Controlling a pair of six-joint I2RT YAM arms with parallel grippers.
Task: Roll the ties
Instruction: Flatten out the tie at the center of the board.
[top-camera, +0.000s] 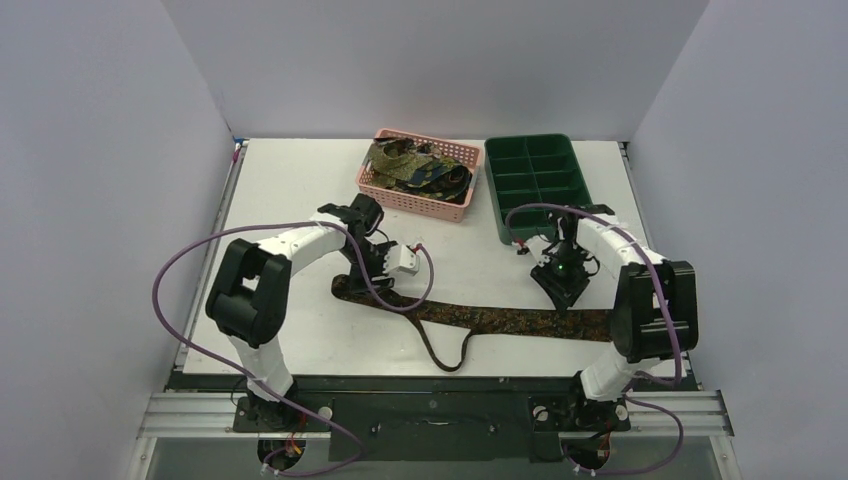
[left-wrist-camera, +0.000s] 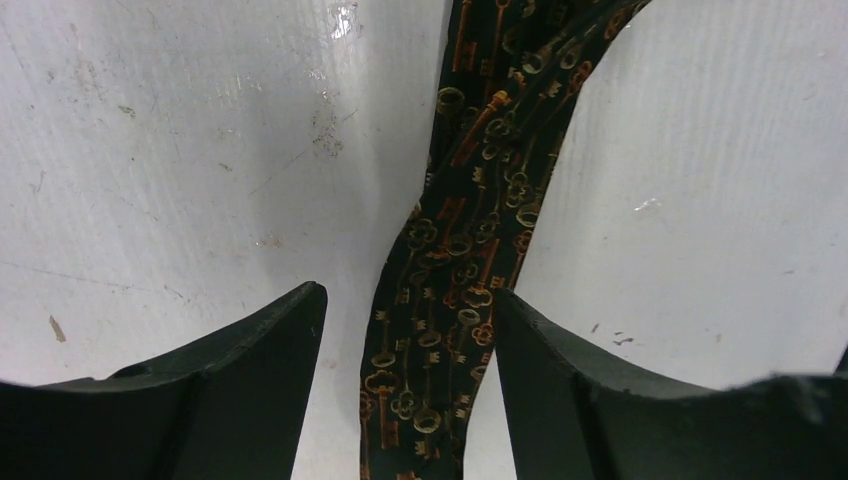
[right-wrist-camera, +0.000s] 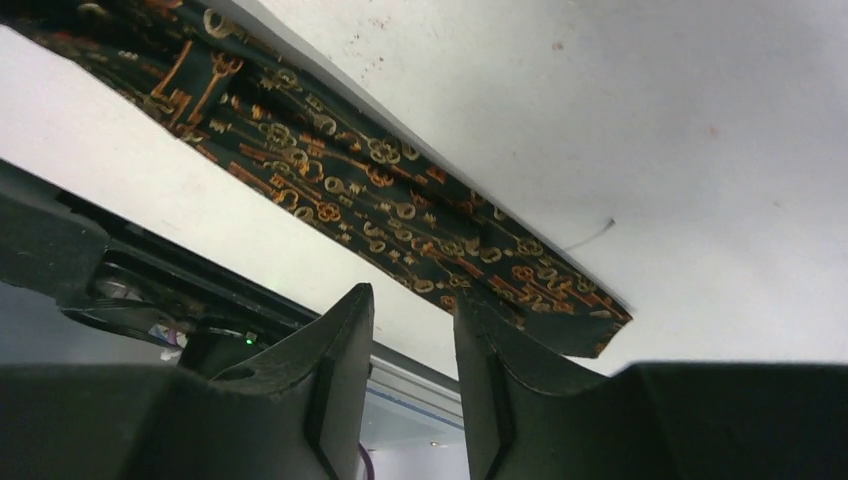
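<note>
In the left wrist view the tie (left-wrist-camera: 455, 260) between the left jaws runs off the top and bottom edges, so neither end shows. In the right wrist view its end slips behind one right jaw's tip. From above, both pairs of jaws hide under their wrists. The ties (top-camera: 415, 168) heaped in the basket (top-camera: 410, 205), well beyond them, are too tangled to count.

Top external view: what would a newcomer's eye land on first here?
The long dark tie with a gold key pattern, stretched across the near part of the white table between the open left gripper and the open right gripper. Next, the pink plastic mesh basket heaped with more patterned ties at the far edge, with the dark green compartment tray beside it on the right arm's side.
</note>
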